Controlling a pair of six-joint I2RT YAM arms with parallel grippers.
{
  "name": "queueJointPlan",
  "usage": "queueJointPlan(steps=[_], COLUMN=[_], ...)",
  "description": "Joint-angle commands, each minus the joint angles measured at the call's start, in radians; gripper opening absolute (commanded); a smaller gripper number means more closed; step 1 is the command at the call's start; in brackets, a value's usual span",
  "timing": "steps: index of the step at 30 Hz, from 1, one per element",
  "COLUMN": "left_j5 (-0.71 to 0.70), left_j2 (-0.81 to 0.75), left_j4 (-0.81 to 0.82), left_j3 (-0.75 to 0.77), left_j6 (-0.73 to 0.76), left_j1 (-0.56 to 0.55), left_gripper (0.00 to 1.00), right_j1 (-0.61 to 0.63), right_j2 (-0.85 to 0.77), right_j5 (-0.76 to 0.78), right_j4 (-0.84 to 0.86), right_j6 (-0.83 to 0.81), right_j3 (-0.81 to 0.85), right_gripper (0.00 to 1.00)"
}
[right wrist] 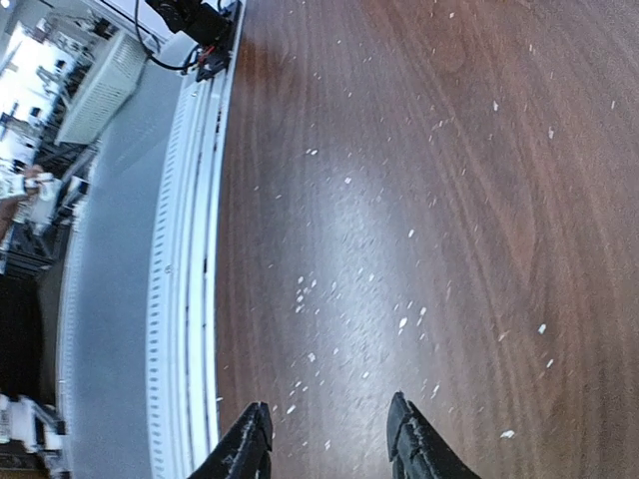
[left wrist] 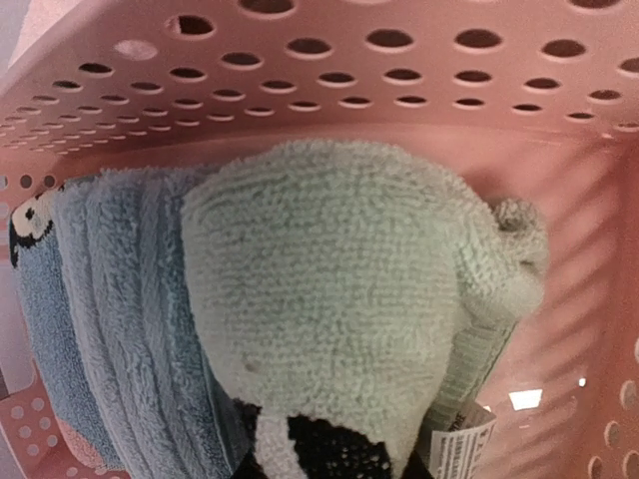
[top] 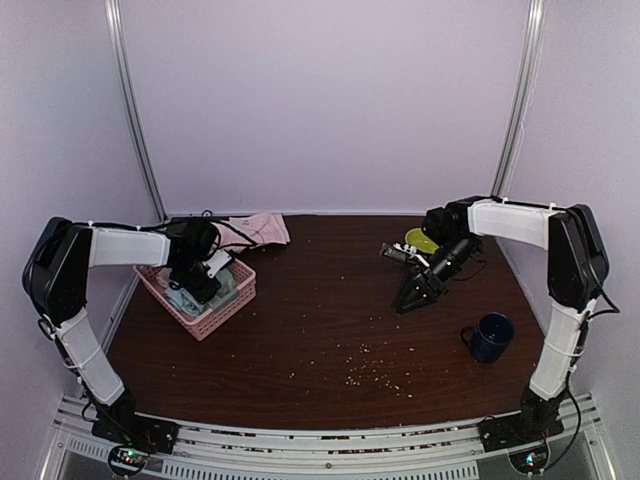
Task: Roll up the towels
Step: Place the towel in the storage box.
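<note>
Barely started — seemingly nothing rolled. Sinks the left claw (top: 200, 285) into the pink basket (top: 226, 312) onto the green towel (left wrist: 329, 299), grip impossible to tell; holds the right claw (right wrist: 329, 441) spread above the worktop (top: 320, 310). Pink towel (top: 262, 228) unrolled at the back edge.

sage green towel (left wrist: 339, 299), pink basket (left wrist: 399, 100), navy mug (top: 492, 337)

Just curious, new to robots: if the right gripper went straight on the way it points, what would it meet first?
The right gripper would meet the wooden table first; nothing shows ahead of its open jaws, though depth is unclear.
</note>
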Motion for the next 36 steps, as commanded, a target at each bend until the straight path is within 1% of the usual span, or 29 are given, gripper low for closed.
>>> queueJointPlan(steps=[1, 3, 5, 7, 9, 12, 14, 17, 20, 23, 26, 30, 36], left_j5=[-0.165, -0.228, -0.256, -0.269, -0.318, -0.352, -0.358, -0.436, -0.493, -0.470, -0.413, -0.339, -0.244], left_j2=[-0.011, -0.015, -0.016, -0.008, 0.014, 0.042, 0.054, 0.079, 0.074, 0.058, 0.097, 0.127, 0.043], left_j4=[0.131, 0.186, 0.231, 0.255, 0.283, 0.320, 0.350, 0.392, 0.439, 0.477, 0.439, 0.327, 0.259], left_j3=[-0.061, -0.094, -0.121, -0.134, -0.139, -0.134, -0.133, -0.125, -0.136, -0.156, -0.144, -0.098, -0.117], left_j6=[0.020, 0.037, 0.054, 0.070, 0.085, 0.122, 0.148, 0.175, 0.175, 0.182, 0.174, 0.106, 0.063], left_j1=[0.003, 0.004, 0.004, 0.004, 0.004, 0.005, 0.004, 0.004, 0.005, 0.009, 0.011, 0.011, 0.011], left_gripper=[0.00, 0.00, 0.00, 0.00, 0.00, 0.00, 0.00, 0.00, 0.00, 0.00, 0.03, 0.12, 0.22], right_j1=[0.174, 0.251, 0.309, 0.352, 0.385, 0.401, 0.402, 0.403, 0.402, 0.401, 0.401, 0.401, 0.400], right_j2=[-0.157, -0.185, -0.176, -0.136, -0.075, -0.004, -0.004, -0.033, -0.044, -0.052, -0.046, -0.042, -0.046], right_j5=[0.287, 0.397, 0.444, 0.473, 0.507, 0.466, 0.446, 0.452, 0.447, 0.435, 0.422, 0.398, 0.373], right_j4=[0.455, 0.598, 0.692, 0.752, 0.742, 0.677, 0.711, 0.788, 0.789, 0.786, 0.780, 0.760, 0.736], right_j6=[0.303, 0.335, 0.342, 0.327, 0.307, 0.317, 0.333, 0.358, 0.362, 0.359, 0.359, 0.354, 0.342], right_j3=[-0.005, -0.034, -0.032, -0.001, 0.078, 0.191, 0.176, 0.094, 0.056, 0.032, 0.029, 0.038, 0.041], right_gripper=[0.41, 0.41, 0.41, 0.42, 0.41, 0.41, 0.41, 0.41, 0.41, 0.41, 0.41, 0.41, 0.42])
